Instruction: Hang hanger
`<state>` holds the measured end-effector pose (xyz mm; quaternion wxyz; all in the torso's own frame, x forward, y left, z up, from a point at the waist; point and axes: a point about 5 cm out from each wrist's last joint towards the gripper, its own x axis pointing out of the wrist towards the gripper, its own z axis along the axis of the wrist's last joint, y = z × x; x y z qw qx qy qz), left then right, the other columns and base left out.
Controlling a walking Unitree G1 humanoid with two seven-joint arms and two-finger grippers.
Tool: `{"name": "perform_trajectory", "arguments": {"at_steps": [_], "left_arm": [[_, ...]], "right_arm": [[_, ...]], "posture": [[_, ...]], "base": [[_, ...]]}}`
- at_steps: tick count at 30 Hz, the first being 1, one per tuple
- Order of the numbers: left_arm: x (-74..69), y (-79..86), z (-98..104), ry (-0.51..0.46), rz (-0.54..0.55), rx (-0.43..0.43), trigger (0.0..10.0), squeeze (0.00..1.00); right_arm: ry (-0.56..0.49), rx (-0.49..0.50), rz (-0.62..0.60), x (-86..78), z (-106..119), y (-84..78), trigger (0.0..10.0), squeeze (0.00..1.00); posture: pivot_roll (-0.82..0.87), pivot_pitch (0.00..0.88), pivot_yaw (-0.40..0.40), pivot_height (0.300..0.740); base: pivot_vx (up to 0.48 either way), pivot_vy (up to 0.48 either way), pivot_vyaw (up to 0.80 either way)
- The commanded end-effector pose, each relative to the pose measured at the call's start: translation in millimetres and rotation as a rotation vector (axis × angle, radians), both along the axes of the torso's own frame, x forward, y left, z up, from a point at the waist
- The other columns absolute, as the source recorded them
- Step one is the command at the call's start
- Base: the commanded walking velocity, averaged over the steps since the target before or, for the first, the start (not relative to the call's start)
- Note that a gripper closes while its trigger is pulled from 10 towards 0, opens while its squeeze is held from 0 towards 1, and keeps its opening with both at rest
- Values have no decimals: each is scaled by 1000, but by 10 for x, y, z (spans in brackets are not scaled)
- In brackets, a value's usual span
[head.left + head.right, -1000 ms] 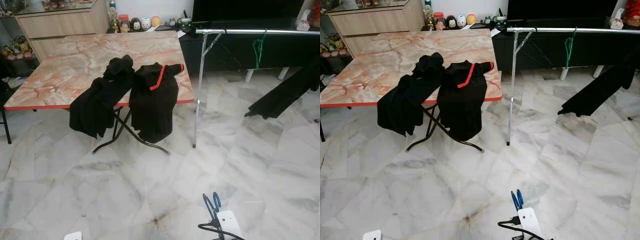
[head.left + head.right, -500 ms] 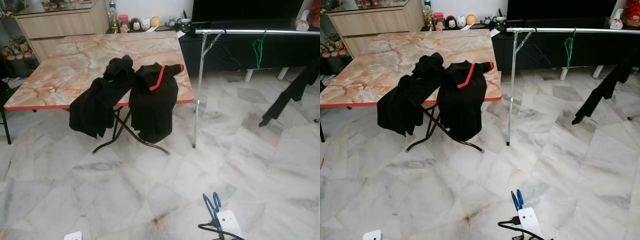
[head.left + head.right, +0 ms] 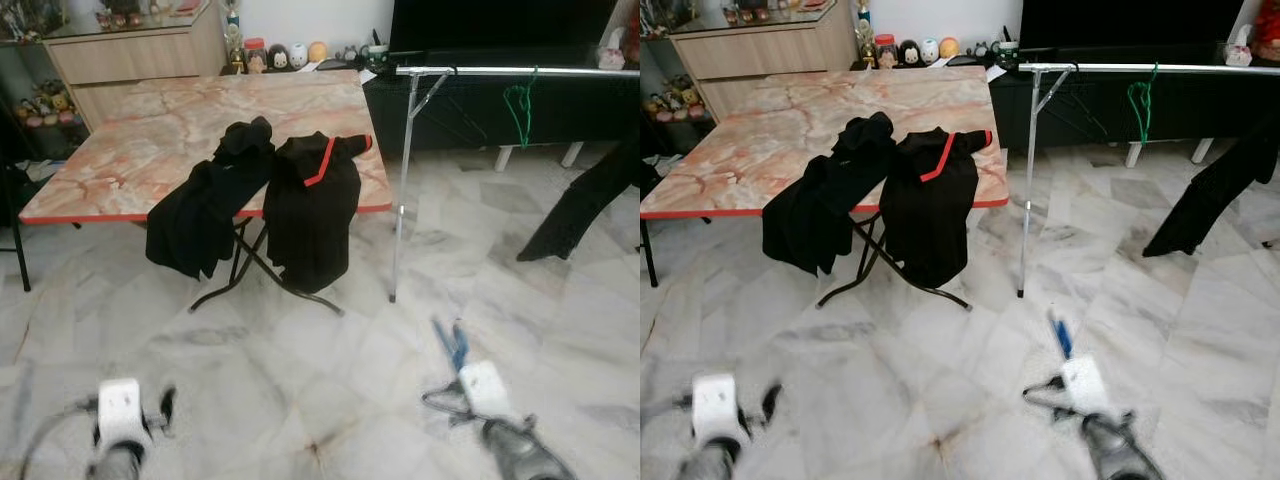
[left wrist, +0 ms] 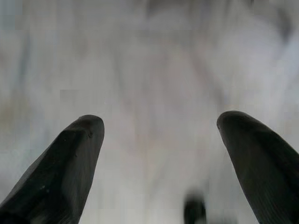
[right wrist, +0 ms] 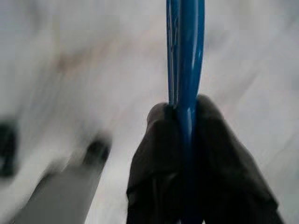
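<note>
A blue hanger (image 5: 185, 46) is pinched between the black fingers of my right gripper (image 5: 184, 112), which is shut on it. In the left eye view that hanger (image 3: 448, 343) sticks forward from the right arm, low over the marble floor. My left gripper (image 4: 159, 135) is open, with only blurred floor between its fingers; its arm (image 3: 118, 410) shows low on the left. A silver clothes rail (image 3: 520, 71) stands ahead at the right, with a green hanger (image 3: 517, 100) hooked on it.
A folding marble-top table (image 3: 130, 150) stands ahead on the left, with two black garments (image 3: 310, 210) draped over its front edge. A dark garment (image 3: 585, 205) hangs at the far right. A black TV cabinet (image 3: 470, 110) is behind the rail.
Both arms have risen and reached forward into view, the right one carrying the blue hanger. The camera has shifted slightly. The dark garment at the right has swung.
</note>
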<state>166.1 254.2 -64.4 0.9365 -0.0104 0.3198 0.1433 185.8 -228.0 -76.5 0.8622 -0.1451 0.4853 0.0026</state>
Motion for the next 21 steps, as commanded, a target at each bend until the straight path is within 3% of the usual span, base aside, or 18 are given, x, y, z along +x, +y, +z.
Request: {"name": "perform_trajectory", "arguments": {"at_steps": [1,6,7,8,10,11,13,14,15,16,21], "left_arm": [[-23,76,8,7,32,7,10000,0],[47,116,87,-46,0,51,10000,0],[98,138,143,-82,-22,70,10000,0],[98,138,143,-82,-22,70,10000,0],[213,164,279,-157,-117,137,10000,0],[269,168,347,-190,-167,169,10000,0],[269,168,347,-190,-167,169,10000,0],[343,172,457,-251,-211,191,10000,0],[496,143,692,-366,-317,222,10000,0],[547,113,768,-404,-359,226,10000,0],[685,-173,962,-473,-605,218,10000,0]], "right_arm": [[-23,-2,-21,68,49,-58,10000,0],[-28,-24,2,89,76,-114,10000,0],[1,-57,79,104,91,-141,10000,0],[1,-57,79,104,91,-141,10000,0],[36,-146,268,159,150,-224,10000,0],[30,-151,296,203,195,-276,10000,0],[30,-151,296,203,195,-276,10000,0],[-6,-159,312,308,289,-347,10000,0],[-89,-181,373,569,529,-456,10000,0],[-117,-193,413,664,620,-471,10000,0],[-183,-165,578,923,870,-394,10000,0]], "posture": [[-47,0,30,732],[-45,0,28,732],[-48,0,29,732],[-48,0,29,732],[-52,0,28,732],[-47,0,28,732],[-47,0,28,732],[-47,0,28,732],[-47,0,28,732],[-47,0,28,732],[-45,0,29,732]], "base": [[0,0,0],[0,0,0],[0,0,0],[0,0,0],[0,0,0],[0,0,0],[0,0,0],[0,0,0],[0,0,0],[0,0,0],[0,0,0]]}}
